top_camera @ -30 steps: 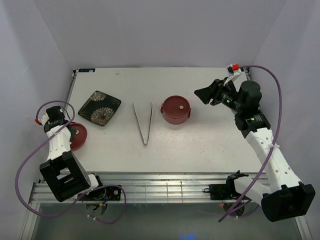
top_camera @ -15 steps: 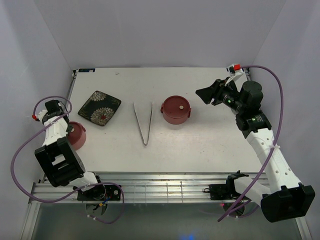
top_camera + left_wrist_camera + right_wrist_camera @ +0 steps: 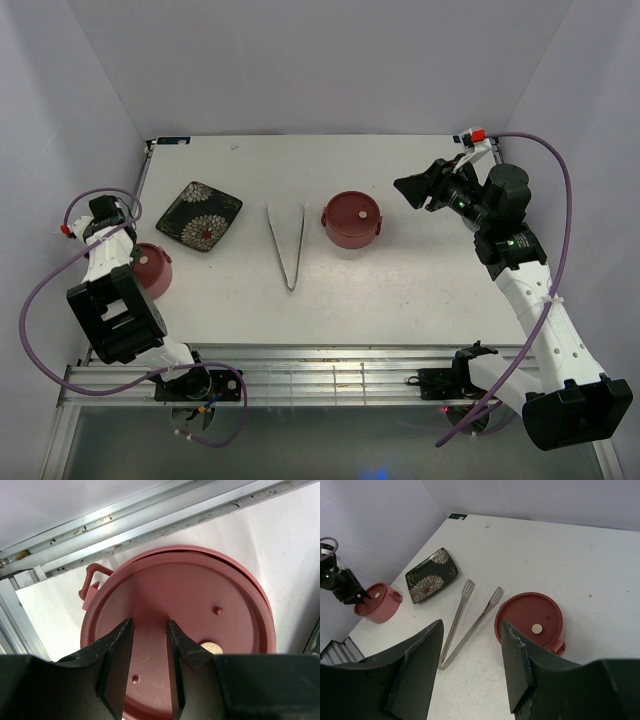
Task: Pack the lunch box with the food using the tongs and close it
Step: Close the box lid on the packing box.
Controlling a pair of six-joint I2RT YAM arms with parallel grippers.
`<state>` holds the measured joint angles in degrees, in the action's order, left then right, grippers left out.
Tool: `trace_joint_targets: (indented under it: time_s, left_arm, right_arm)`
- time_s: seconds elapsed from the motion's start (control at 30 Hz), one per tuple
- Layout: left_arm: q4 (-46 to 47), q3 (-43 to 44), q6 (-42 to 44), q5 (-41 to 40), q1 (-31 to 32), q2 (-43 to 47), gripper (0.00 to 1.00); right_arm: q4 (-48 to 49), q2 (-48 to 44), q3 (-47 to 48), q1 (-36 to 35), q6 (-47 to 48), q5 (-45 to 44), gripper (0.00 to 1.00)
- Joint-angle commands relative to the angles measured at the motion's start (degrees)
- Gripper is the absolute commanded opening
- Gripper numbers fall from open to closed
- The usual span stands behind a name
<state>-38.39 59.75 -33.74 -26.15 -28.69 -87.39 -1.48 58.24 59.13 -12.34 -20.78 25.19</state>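
Left pincer: jaws partly apart with nothing between them, poised right over a dark-red lid; whether the tips touch it cannot be told.
Left tier: dusty-red lunch box bowl under that lid, with a small side handle. It sits at the left edge of the counter, close to the metal rail.
Right pincer: jaws spread wide and empty, held high over the counter's right side.
Middle tier: the other lidded red bowl, near the counter's centre, with a pale disc on its lid.
Tongs: lying flat just left of the middle tier and apart from it, open ends toward the far edge.
Floral plate: dark and square, between the tongs and the left tier.
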Motion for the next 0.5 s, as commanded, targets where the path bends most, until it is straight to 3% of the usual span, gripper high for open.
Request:
trace_joint_targets:
  time_s: [0.0,0.13,0.23,0.47]
  left_arm:
    - [0.9,1.6,0.6,1.0,-0.1,0.0,0.43]
    - [0.5,1.5,1.1,1.5,-0.1,3.4,0.43]
    - [-3.6,2.3,-3.8,-2.2,-0.1,7.1,0.43]
    - [-6.5,2.8,-8.2,6.7,0.3,11.4,0.44]
  right_arm:
    - [1.6,-0.5,0.2,0.3,0.7,-0.7,0.56]
    - [1.6,-0.9,0.0,0.3,0.7,-0.8,0.56]
    - [1.6,-1.1,-0.2,0.3,0.7,-0.6,0.56]
    - [2.4,-0.1,-0.4,0.3,-0.4,2.1,0.56]
